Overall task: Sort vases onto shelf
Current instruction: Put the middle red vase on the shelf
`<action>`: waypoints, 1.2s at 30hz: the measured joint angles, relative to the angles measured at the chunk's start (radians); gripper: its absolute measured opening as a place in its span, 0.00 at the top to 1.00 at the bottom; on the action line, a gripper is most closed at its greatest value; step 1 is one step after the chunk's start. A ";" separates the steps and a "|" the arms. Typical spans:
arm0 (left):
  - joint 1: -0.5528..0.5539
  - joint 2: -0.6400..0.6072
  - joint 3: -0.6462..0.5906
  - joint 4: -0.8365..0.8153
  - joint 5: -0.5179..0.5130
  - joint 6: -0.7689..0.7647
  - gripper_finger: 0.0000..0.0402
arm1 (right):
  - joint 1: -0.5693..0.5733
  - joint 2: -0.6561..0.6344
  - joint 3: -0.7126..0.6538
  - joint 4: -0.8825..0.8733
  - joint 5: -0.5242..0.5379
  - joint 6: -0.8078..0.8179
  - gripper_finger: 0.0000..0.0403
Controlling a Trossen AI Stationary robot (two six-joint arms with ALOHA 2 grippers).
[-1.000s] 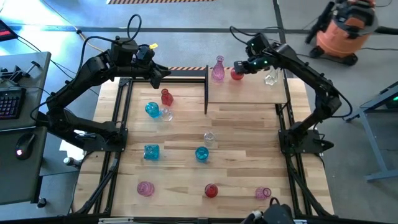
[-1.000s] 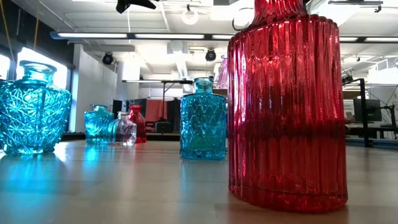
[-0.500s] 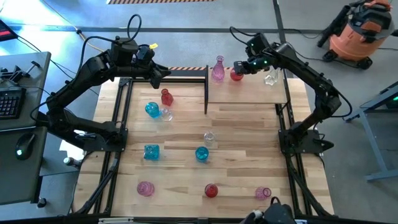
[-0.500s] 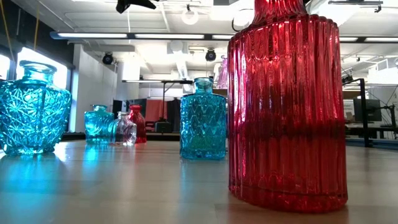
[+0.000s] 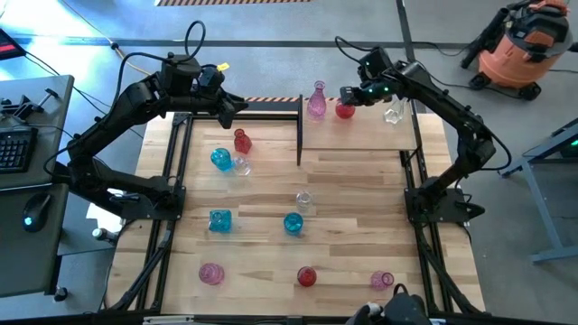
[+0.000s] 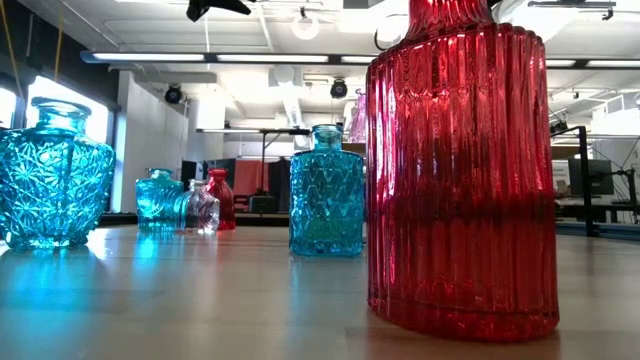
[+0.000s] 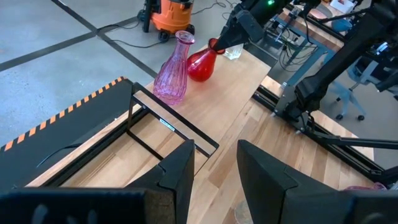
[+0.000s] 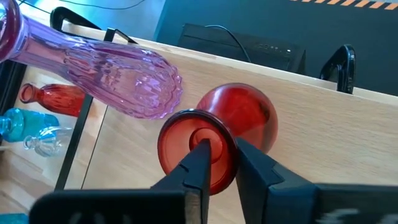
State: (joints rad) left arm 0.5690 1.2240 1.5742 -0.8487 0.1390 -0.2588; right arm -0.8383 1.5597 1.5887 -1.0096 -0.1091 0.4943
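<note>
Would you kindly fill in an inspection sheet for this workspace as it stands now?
Surface: planked wooden tabletop; pale shelf at its far right.
Job's things: pink tall-necked vase, red round vase and clear vase on the shelf; nine other vases spread over the tabletop.
Clutter: nothing seen.
Grippers: right gripper at the red vase's rim, one finger inside the mouth; left gripper open, empty, near the table's far edge.
Cables: black cables along the arms and floor.
Surroundings: orange vacuum; keyboard.
</note>
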 joint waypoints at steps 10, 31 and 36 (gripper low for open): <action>0.000 0.000 0.000 0.000 0.000 0.000 0.72 | -0.007 0.011 0.000 0.016 0.000 0.001 0.87; 0.000 0.000 0.000 0.000 0.000 0.000 0.72 | -0.013 0.011 0.000 0.038 -0.007 0.003 0.84; 0.000 0.000 0.000 0.000 0.000 0.000 0.72 | -0.013 0.011 0.000 0.042 -0.007 0.006 0.83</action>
State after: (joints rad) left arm 0.5688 1.2240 1.5742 -0.8486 0.1389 -0.2590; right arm -0.8516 1.5711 1.5887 -0.9672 -0.1165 0.5003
